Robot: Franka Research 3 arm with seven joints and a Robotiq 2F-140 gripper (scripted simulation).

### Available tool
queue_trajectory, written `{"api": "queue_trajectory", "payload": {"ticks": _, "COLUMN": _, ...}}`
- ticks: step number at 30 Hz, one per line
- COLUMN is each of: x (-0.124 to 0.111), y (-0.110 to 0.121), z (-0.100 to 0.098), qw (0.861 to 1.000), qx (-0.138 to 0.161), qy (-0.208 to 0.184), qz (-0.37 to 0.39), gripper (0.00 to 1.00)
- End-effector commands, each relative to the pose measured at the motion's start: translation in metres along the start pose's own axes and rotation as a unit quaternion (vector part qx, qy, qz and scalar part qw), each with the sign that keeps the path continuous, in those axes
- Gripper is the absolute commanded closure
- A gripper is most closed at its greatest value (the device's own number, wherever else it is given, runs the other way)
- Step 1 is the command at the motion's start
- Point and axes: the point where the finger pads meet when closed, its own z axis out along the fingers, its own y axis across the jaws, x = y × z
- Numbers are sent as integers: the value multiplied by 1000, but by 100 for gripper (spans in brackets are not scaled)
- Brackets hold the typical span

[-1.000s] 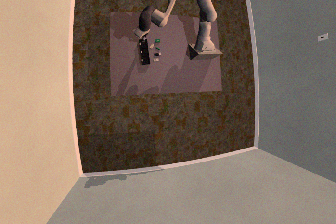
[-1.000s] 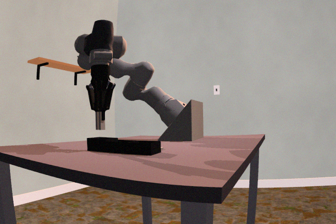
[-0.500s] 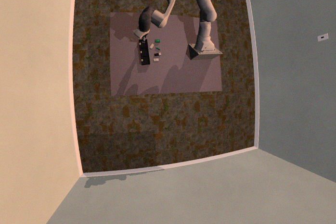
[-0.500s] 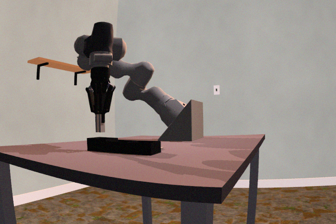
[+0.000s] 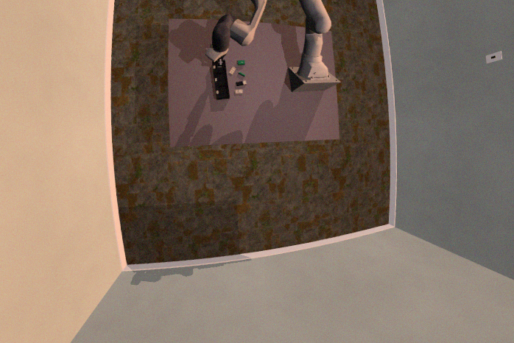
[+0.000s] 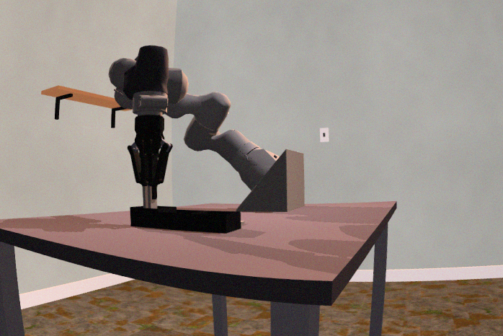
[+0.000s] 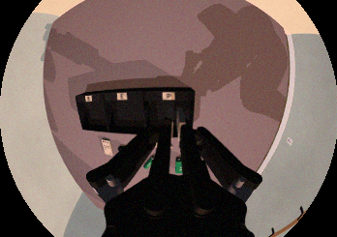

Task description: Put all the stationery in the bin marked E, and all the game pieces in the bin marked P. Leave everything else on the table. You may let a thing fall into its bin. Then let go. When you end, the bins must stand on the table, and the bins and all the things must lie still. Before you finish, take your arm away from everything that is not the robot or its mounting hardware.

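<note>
At compartment P of the long black rectangular bin unit (image 5: 222,85) (image 6: 187,220) (image 7: 136,111), the jaws (image 5: 220,62) (image 6: 150,200) are nearly together. Their tips seem to reach inside.
</note>
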Motion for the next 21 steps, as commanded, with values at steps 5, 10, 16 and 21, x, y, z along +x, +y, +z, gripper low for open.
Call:
{"api": "queue_trajectory", "payload": {"ticks": 5, "x": 1, "y": -1, "z": 14, "qw": 1000, "qx": 2, "qy": 2, "qz": 3, "gripper": 95}}
{"api": "queue_trajectory", "payload": {"ticks": 10, "x": 1, "y": -1, "z": 14, "qw": 1000, "qx": 2, "qy": 2, "qz": 3, "gripper": 95}}
{"api": "queue_trajectory", "payload": {"ticks": 16, "x": 1, "y": -1, "z": 14, "qw": 1000, "qx": 2, "qy": 2, "qz": 3, "gripper": 95}}
{"api": "queue_trajectory", "payload": {"ticks": 21, "x": 1, "y": -1, "z": 14, "qw": 1000, "qx": 2, "qy": 2, "qz": 3, "gripper": 95}}
